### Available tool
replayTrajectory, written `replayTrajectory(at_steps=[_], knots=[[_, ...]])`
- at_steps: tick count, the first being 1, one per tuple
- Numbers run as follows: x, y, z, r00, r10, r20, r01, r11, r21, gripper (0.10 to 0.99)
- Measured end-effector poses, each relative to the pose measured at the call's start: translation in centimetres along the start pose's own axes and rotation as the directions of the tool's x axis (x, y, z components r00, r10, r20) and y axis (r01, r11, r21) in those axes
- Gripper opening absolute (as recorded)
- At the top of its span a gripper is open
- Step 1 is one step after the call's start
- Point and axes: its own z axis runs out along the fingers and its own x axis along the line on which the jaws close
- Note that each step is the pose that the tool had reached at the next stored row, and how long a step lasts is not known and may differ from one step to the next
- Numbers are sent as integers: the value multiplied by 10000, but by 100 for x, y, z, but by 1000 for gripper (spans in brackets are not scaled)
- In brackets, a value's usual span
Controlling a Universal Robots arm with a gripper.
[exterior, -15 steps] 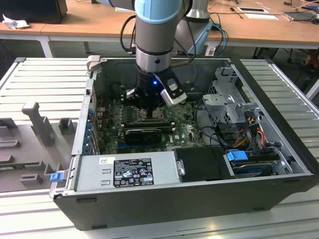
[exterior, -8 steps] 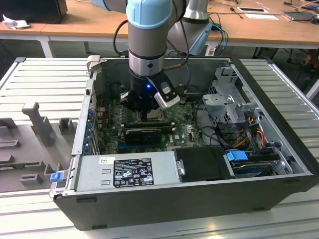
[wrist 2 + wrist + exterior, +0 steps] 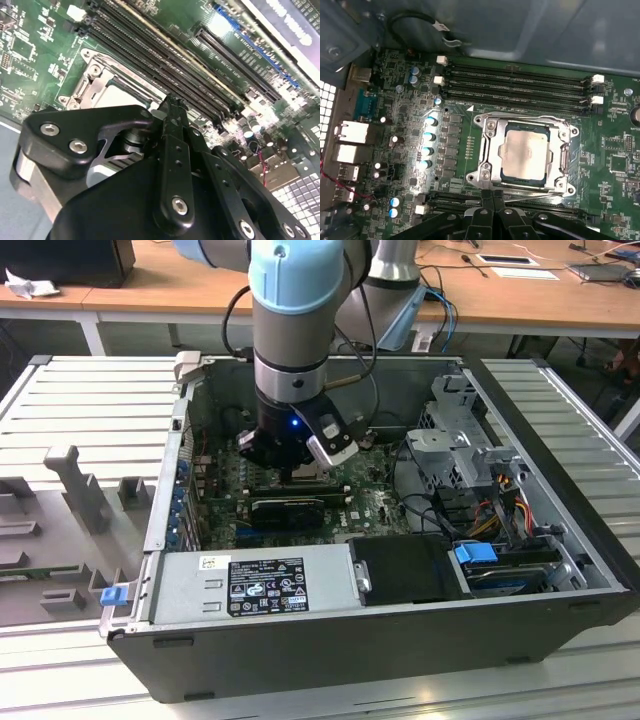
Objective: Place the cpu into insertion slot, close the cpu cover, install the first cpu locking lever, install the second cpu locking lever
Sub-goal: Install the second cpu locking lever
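Gripper fingers are pressed together, empty, tips poised just above the near edge of the insertion slot on the green motherboard. Directly beyond the fingertips, the cpu lies seated in the slot, with the cpu cover lying flat around it. Farther beyond the pincer run long black memory slots. In the exterior view, the arm reaches down into the open computer case.

The arm points straight down, its end effector fingertips pressed together.
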Motion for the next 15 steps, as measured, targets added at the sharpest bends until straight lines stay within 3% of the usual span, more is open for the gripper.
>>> replayTrajectory(at_steps=[7, 15], knots=[[101, -23, 61, 10000, -1, 30, 2, 9997, -259, 106], [110, -41, 156, 10000, -4, 58, 7, 9989, -470, 106]])
